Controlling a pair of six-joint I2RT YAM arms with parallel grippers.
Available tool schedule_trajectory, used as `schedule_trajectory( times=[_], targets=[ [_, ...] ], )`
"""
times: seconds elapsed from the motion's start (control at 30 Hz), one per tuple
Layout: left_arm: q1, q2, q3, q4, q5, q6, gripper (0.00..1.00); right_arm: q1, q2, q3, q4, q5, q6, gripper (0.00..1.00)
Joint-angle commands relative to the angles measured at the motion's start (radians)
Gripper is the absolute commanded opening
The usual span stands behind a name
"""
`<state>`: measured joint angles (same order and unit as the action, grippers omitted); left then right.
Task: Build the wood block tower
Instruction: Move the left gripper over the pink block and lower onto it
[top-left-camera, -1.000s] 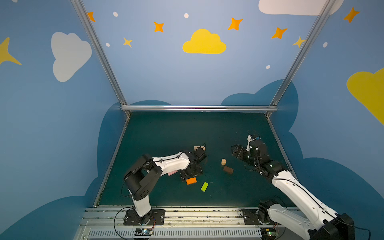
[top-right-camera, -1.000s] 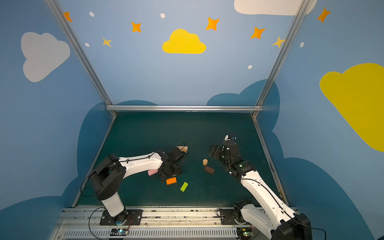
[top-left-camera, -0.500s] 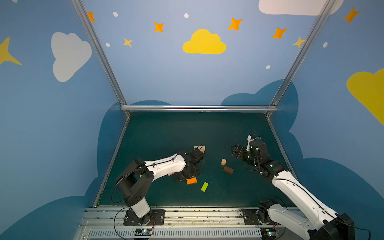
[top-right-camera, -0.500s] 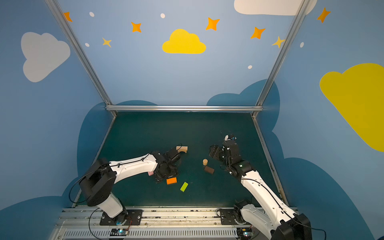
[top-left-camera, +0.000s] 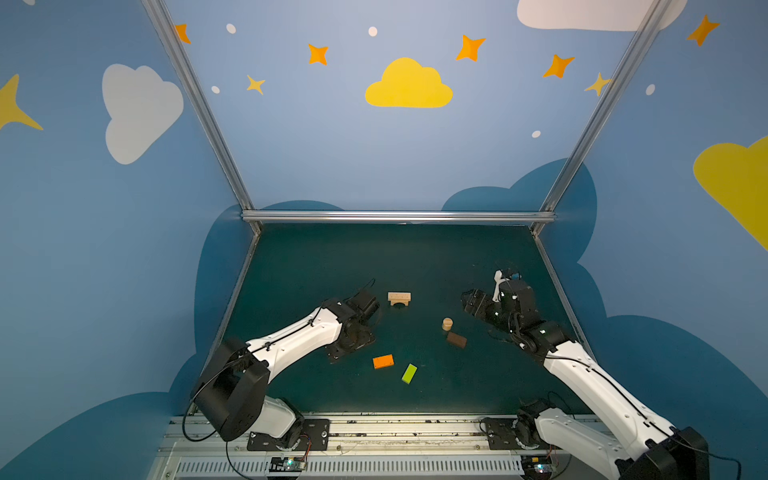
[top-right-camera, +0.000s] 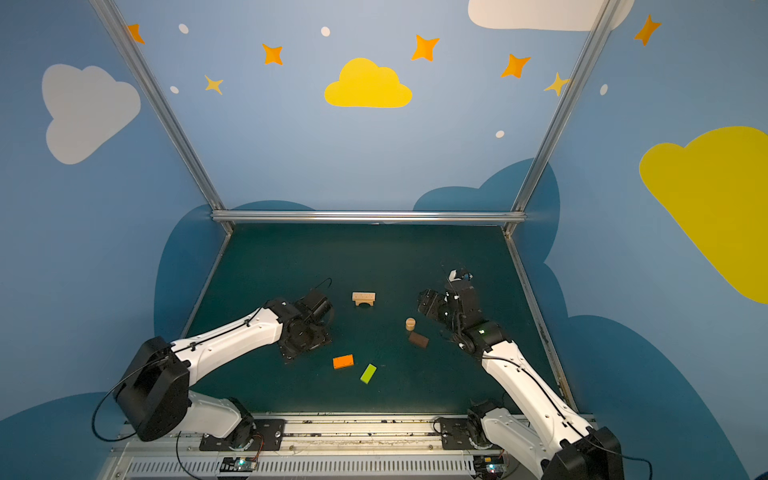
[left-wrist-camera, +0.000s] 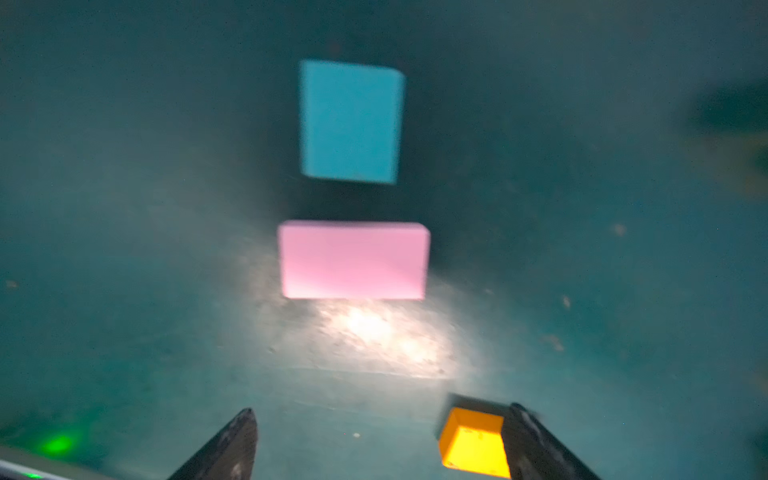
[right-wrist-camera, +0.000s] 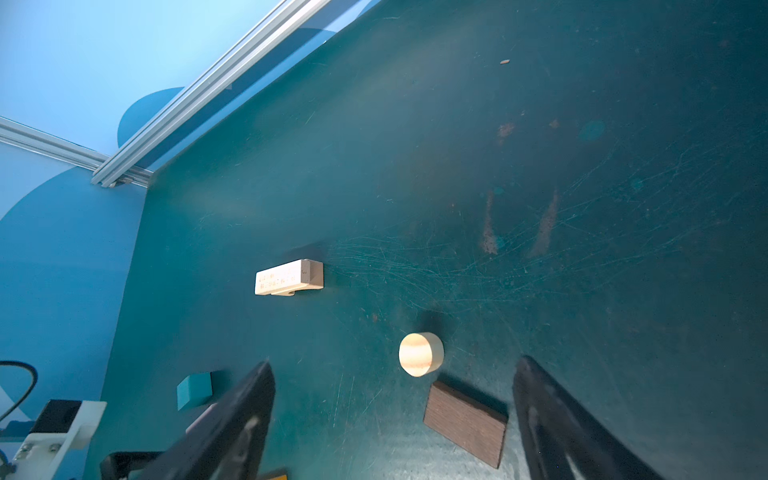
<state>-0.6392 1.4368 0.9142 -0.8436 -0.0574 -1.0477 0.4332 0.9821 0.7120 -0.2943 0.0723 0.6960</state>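
left pincer (left-wrist-camera: 381, 409) retreated | pink brick (left-wrist-camera: 353, 259) flat, long axis across pincer (blurry)

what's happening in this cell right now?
Two arms are set to build a block tower, but no tower stands yet; the blocks lie scattered on the green table. The left gripper, open and empty, hangs low near the pink brick and teal cube. The right gripper, also open, hovers above the tan cylinder and dark brown brick. Nothing is held.

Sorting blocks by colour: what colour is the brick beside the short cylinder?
Dark brown; the brick shows best in the right wrist view.
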Motion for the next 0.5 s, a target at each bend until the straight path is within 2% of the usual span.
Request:
schedule_trajectory(
  times=[0.0, 0.47],
  targets=[
    [0.036, -0.018, -0.023, -0.014, -0.027, 0.055, 0.92, -0.007, 0.004, -0.009, 0.016, -0.011, -0.008, 0.88],
    [0.142, 0.103, 0.001, 0.060, 0.025, 0.189, 0.91, -0.018, 0.001, -0.013, 0.014, -0.021, -0.016, 0.88]
  ],
)
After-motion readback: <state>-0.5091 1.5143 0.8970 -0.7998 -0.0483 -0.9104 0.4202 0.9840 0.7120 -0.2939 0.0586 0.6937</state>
